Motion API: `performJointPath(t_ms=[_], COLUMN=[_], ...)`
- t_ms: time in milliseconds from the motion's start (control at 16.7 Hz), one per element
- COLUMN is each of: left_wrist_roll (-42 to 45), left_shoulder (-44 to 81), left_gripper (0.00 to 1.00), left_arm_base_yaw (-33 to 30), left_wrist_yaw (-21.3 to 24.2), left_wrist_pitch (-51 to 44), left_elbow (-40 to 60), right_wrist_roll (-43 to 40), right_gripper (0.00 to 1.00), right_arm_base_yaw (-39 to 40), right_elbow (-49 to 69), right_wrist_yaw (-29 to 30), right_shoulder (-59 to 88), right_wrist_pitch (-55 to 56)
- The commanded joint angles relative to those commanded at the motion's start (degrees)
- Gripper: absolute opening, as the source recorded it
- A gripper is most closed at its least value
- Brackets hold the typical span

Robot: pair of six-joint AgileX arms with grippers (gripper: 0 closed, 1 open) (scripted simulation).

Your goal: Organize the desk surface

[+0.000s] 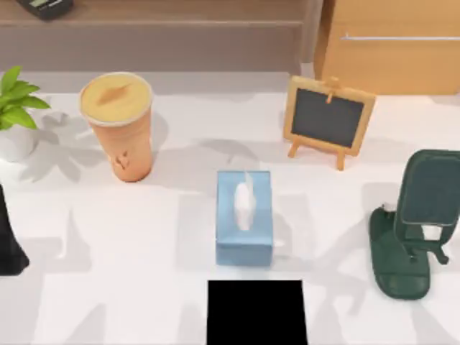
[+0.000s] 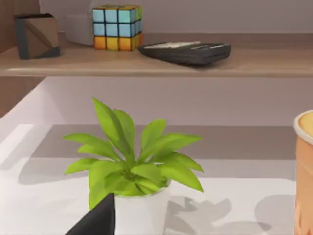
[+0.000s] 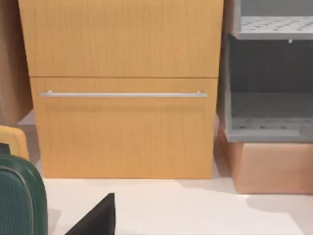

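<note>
The desk surface (image 1: 129,244) is a broad white tabletop. On it stand a blue tissue box (image 1: 244,217) at the centre, an orange cup (image 1: 119,126) at the back left, a potted plant (image 1: 16,108) at the far left, a small chalkboard easel (image 1: 328,120) at the back right and a dark green phone stand (image 1: 413,223) at the right. My left arm (image 1: 10,237) is parked at the left edge. A black part of the left gripper (image 2: 98,220) sits just before the plant (image 2: 132,166). A black part of my right gripper (image 3: 98,215) faces the cabinet.
A small black square mat (image 1: 256,312) lies at the front centre. Behind the desk runs a wooden shelf (image 2: 156,61) with a colour cube (image 2: 116,27) and a calculator (image 2: 188,51). A tan cabinet with a metal handle (image 3: 122,122) stands at the back right, grey racks (image 3: 271,112) beside it.
</note>
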Motion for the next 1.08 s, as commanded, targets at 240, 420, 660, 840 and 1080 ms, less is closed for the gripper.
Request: performJointPath(t_ms=[240, 420, 660, 840, 1080], left_wrist_roll=[0.00, 0.00, 0.00, 0.00, 0.00], left_shoulder=[0.00, 0.00, 0.00, 0.00, 0.00], left_gripper=[1.00, 1.00, 1.00, 1.00, 1.00], left_arm_base_yaw=[0.00, 0.00, 0.00, 0.00, 0.00], left_wrist_yaw=[0.00, 0.00, 0.00, 0.00, 0.00], left_wrist_pitch=[0.00, 0.00, 0.00, 0.00, 0.00], left_elbow=[0.00, 0.00, 0.00, 0.00, 0.00], right_wrist_roll=[0.23, 1.11, 2.98, 4.68, 7.03], right_gripper=[1.00, 1.00, 1.00, 1.00, 1.00], right_arm_base_yaw=[-0.22, -1.06, -2.84, -4.46, -6.70], right_elbow=[1.57, 8.03, 23.06, 36.78, 55.05], right_wrist_yaw=[0.01, 0.03, 0.07, 0.11, 0.17], right_shoulder=[1.75, 8.89, 26.54, 44.61, 67.76], right_wrist_pitch=[-1.27, -6.14, -16.52, -25.93, -38.97])
